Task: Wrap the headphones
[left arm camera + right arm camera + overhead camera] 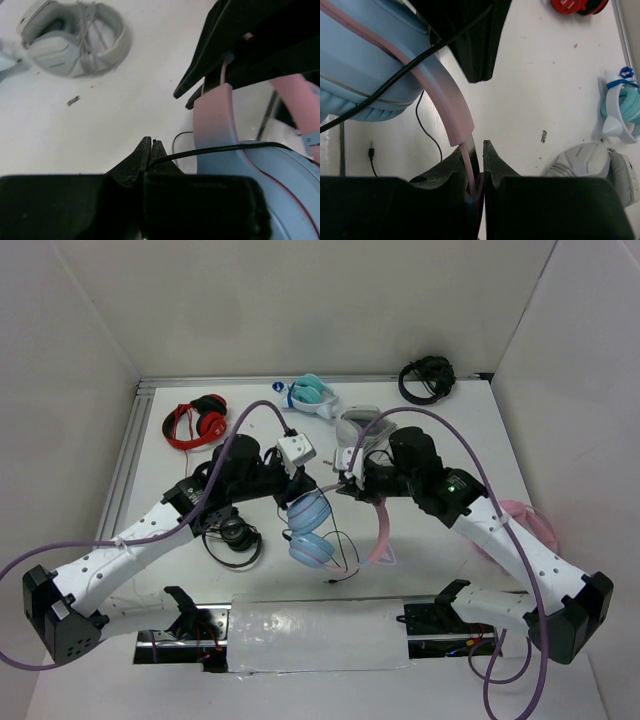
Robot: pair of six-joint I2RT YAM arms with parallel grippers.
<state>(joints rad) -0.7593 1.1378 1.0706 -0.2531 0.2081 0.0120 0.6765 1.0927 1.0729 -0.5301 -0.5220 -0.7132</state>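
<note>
Now, at the centre of the white table (420,562), between the two arms: the over-ear headphones (312,532), with a matte pink plastic headband (215,125), smooth light blue round ear cups (285,195) and a thin black rubbery cable (210,150).

Left gripper (151,149): black tapered jaws closed tight, pinching the cable just beside an ear cup.

Right gripper (479,152): jaws closed on the narrow pink slider strip where it leaves the broader flat band.

From overhead, the headband curves away towards the right arm. The two cups sit one against the other below the left gripper. Whether they touch the table I cannot tell. The cable loops loose over the tabletop and ends in a small black plug (371,148).

Around them:
- grey-white padded headphones (75,40), with a cord wound round them
- teal-and-white headphones (620,106), bound with a blue tie (621,81)
- glossy red-and-black headphones (195,425)

Table surface is matte, with small dark specks. Any print on the cups is too blurred to read.
</note>
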